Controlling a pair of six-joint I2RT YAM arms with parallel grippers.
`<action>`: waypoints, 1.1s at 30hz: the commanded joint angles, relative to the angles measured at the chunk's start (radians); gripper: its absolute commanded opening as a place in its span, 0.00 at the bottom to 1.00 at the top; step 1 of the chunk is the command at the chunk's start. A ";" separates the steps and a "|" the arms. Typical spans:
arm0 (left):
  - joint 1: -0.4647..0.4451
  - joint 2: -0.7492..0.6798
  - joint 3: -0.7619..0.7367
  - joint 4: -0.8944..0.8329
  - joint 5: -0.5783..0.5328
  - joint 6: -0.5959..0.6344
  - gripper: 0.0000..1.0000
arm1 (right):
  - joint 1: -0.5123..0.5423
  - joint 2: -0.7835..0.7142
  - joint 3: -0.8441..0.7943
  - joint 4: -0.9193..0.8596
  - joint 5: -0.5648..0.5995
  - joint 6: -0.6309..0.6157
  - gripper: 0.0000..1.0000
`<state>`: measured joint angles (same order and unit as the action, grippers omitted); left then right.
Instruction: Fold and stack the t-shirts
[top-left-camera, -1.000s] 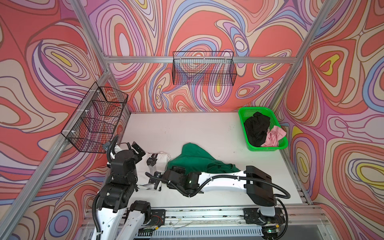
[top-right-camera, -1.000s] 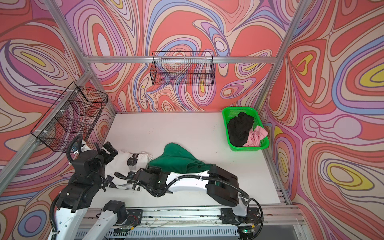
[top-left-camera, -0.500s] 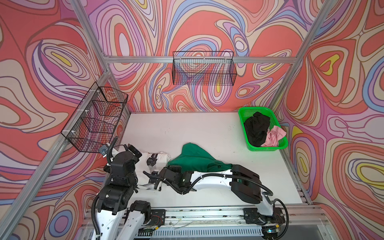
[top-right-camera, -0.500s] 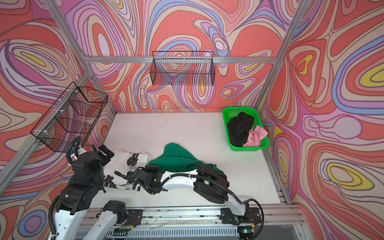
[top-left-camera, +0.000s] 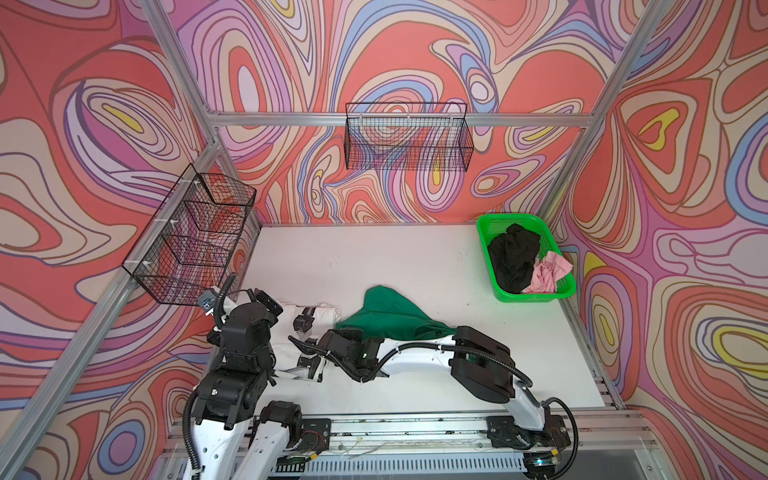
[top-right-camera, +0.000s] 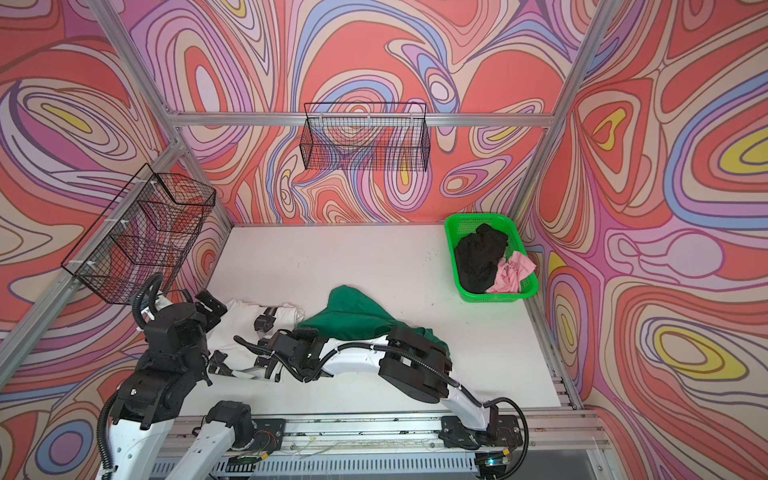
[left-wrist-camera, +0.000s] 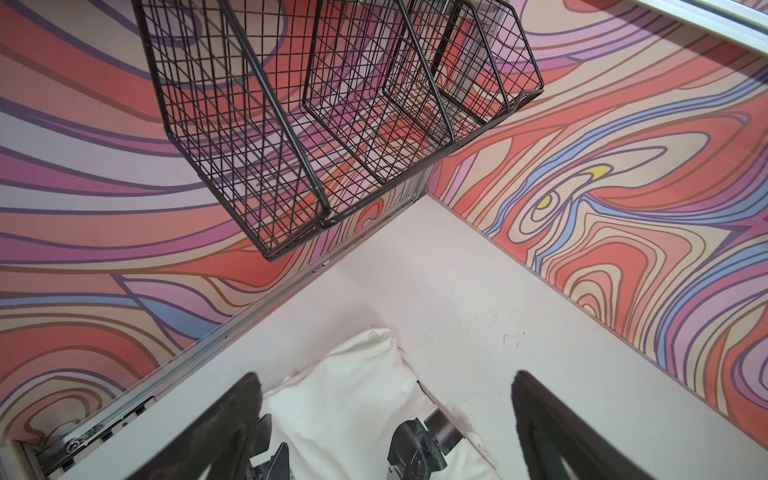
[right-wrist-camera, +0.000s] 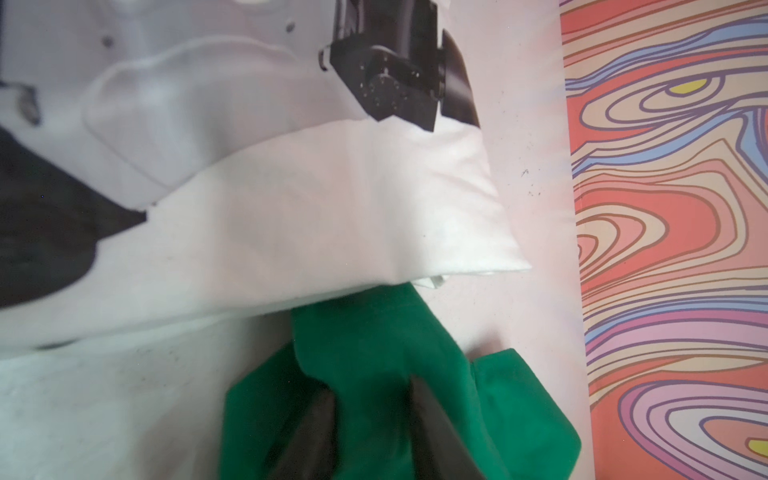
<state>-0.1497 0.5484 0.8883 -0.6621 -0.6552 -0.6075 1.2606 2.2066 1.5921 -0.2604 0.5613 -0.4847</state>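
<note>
Your left gripper (left-wrist-camera: 384, 376) is hanging high over one end of the white t-shirt (top-left-camera: 325, 314). Its jaws are standing wide apart and holding nothing. They are not touching the cloth. The white t-shirt, with its black marks, is lying on the table (top-left-camera: 374, 257) at the lower left in both top views. Your right gripper (right-wrist-camera: 372, 386) is reaching across to the lower middle of the top views. Its jaws are standing narrow and pinching a fold of the dark green t-shirt (top-left-camera: 386, 316). That shirt is sitting in a crumpled heap in the lower middle of both top views, just to the right of the white one. In the right wrist view the two are touching, and a bit of green is tucking under the white edge. The black t-shirt (top-left-camera: 513, 257) and the pale pink t-shirt (top-left-camera: 548, 274) are lying bunched together in the bright green basket (top-left-camera: 490, 220). The basket is sitting at the right of both top views, well apart from both grippers.
</note>
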 joint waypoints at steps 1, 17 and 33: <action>-0.004 0.000 -0.003 -0.027 -0.013 -0.014 0.95 | -0.012 0.024 0.033 0.012 0.006 -0.019 0.16; -0.003 0.035 -0.046 0.113 0.236 0.116 0.98 | -0.161 -0.538 -0.027 -0.025 -0.132 0.121 0.00; -0.276 0.256 -0.083 0.334 0.884 0.365 0.98 | -0.305 -0.876 0.010 -0.132 -0.099 0.231 0.00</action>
<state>-0.3664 0.7776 0.8047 -0.3672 0.1070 -0.3317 0.9577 1.3544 1.5696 -0.3614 0.4309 -0.2737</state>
